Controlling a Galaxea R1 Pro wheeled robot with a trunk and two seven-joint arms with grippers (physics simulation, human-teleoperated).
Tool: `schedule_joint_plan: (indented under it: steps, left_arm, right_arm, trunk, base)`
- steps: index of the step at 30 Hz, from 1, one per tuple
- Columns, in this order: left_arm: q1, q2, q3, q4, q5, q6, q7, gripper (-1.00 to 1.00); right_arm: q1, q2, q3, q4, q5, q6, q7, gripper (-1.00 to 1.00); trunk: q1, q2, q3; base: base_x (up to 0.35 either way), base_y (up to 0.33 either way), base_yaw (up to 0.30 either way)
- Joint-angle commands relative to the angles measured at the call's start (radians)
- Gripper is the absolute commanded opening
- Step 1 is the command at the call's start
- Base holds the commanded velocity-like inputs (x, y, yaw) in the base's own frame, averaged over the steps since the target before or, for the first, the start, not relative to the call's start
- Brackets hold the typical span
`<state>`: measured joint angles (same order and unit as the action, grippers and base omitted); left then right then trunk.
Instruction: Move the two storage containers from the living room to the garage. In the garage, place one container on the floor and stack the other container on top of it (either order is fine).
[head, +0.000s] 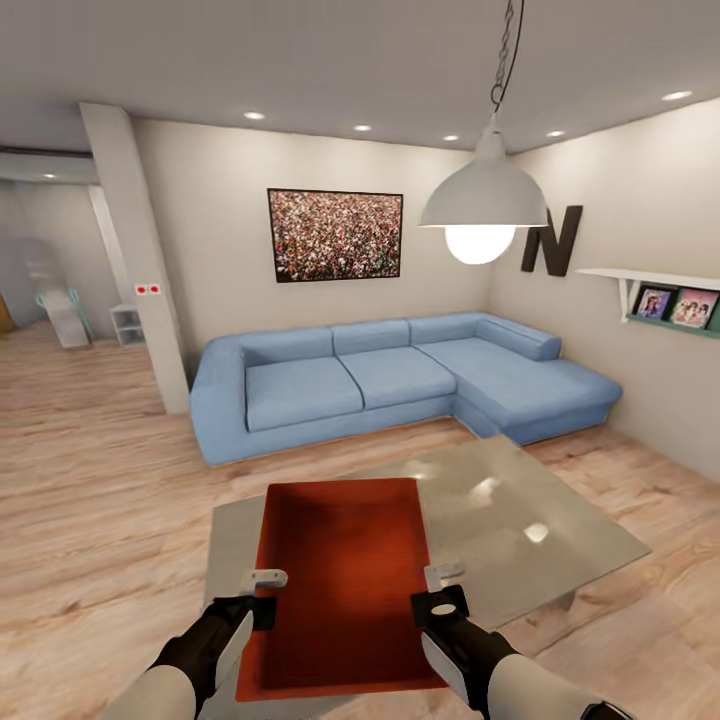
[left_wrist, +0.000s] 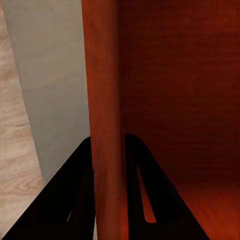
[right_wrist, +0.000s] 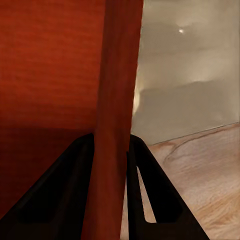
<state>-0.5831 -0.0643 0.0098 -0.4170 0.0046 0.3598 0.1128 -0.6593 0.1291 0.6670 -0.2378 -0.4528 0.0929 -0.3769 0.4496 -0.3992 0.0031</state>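
Head view: you are in the living room, facing a blue sectional sofa (head: 400, 385) w/ a framed picture (head: 335, 235) on the cream wall above it and a pendant lamp (head: 483, 205) hanging at upper right. One orange-red storage container (head: 345, 585) is held lengthwise above a glass-topped coffee table (head: 530, 520), near end toward you. Your left gripper (head: 262, 595) is at the container's left long wall; your right gripper (head: 440, 590) is at the right long wall. Light wood plank floor (head: 100, 480) surrounds the table.

Left wrist view: both dark fingers (left_wrist: 70, 200) straddle the container's wall (left_wrist: 102, 100), one inside the bin, one outside, closed onto it. Table top and plank floor lie beyond.

Right wrist view: same config. Fingers (right_wrist: 60, 195) are clamped on the opposite wall (right_wrist: 117, 100), one each side. Glass top and floor show past the wall.
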Motion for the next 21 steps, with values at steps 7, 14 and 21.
schedule_joint_plan:
  steps: [7,14,21]
  left_arm:
    - [0.000,-0.002,-0.002,0.000,0.015,0.004,0.002,-1.00]
    - [0.000,-0.002,-0.002,0.000,0.015,0.004,0.002,-1.00]
    - [0.000,-0.002,-0.002,0.000,0.015,0.004,0.002,-1.00]
  right_arm:
    - [0.000,0.007,0.008,-0.023,-0.001,0.007,-0.002,-1.00]
    - [0.000,0.007,0.008,-0.022,-0.001,0.007,-0.002,-1.00]
    - [0.000,0.007,0.008,-0.022,-0.001,0.007,-0.002,-1.00]
  trunk:
    - [0.000,-0.001,0.000]
    - [0.000,-0.001,0.000]
    - [0.000,-0.001,0.000]
  base:
    - [0.000,0.000,0.286]
    - [0.000,0.000,0.286]
    - [0.000,0.000,0.286]
